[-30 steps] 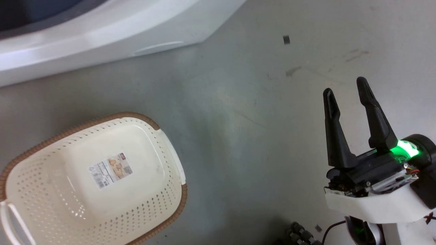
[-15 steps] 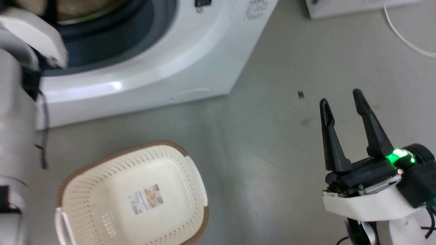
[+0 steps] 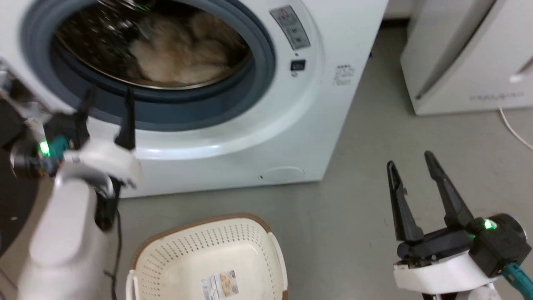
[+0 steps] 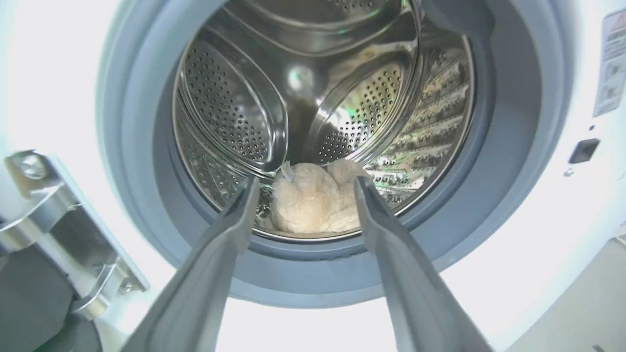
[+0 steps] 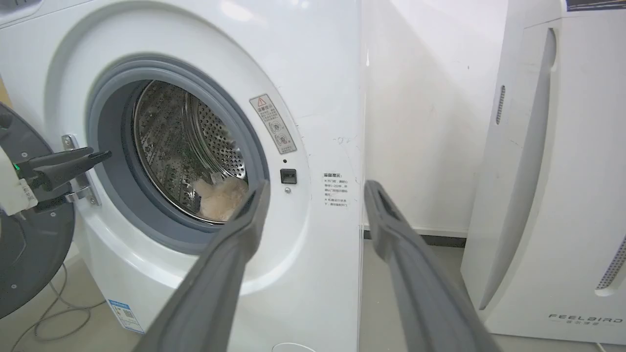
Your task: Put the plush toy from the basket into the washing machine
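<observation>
A large white front-loading washing machine (image 3: 333, 83) stands directly ahead of the left jaws, its grey-ringed porthole open and its dark round door (image 5: 29, 244) swung aside, behind and outboard of those jaws. A white slanted appliance (image 5: 552, 195) stands beyond the right jaws, off to their outer side. The cream perforated basket (image 3: 179, 254) sits on the floor below and between the two sets of jaws, with nothing in it but a label on its bottom. The fluffy beige plush toy (image 4: 308, 205) lies low in the steel drum, past the left fingertips and framed between them, just behind the drum lip. The left gripper (image 3: 109, 98) hovers outside the porthole, jaws spread wide and holding nothing. The right gripper (image 3: 409, 160) hangs over bare floor, also wide open and empty. The placing looks done, so the step is likely clearing away. Drawing the left arm straight back should keep its fingers off the gasket and door hinge. It is worth confirming that no limb overhangs the lip.
</observation>
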